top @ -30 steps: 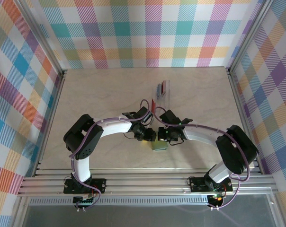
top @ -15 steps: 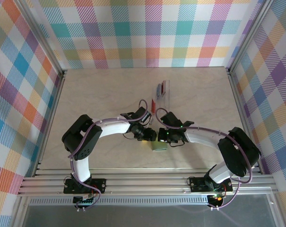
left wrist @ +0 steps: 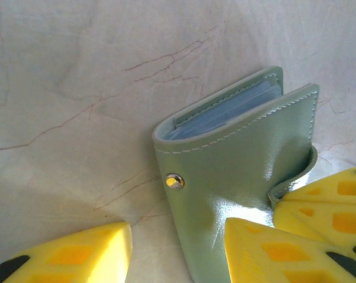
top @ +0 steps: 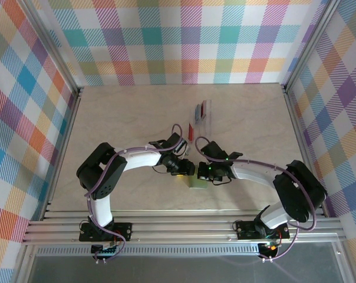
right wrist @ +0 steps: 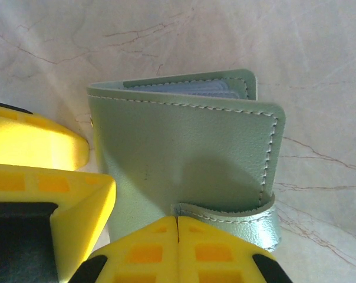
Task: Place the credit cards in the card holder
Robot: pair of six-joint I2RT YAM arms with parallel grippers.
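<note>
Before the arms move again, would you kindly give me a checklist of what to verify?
1. Right gripper shut on the clasp tab: ok.
2. Left gripper open at the card holder: ok.
3. Snap stud exposed, clasp undone: ok.
4. Card holder spread open to its pockets: not ok, folded.
5. Card in a gripper: not ok; credit cards sit farther back on the table.

Pale marbled table (top: 119,118), plaid walls (top: 178,41)
</note>
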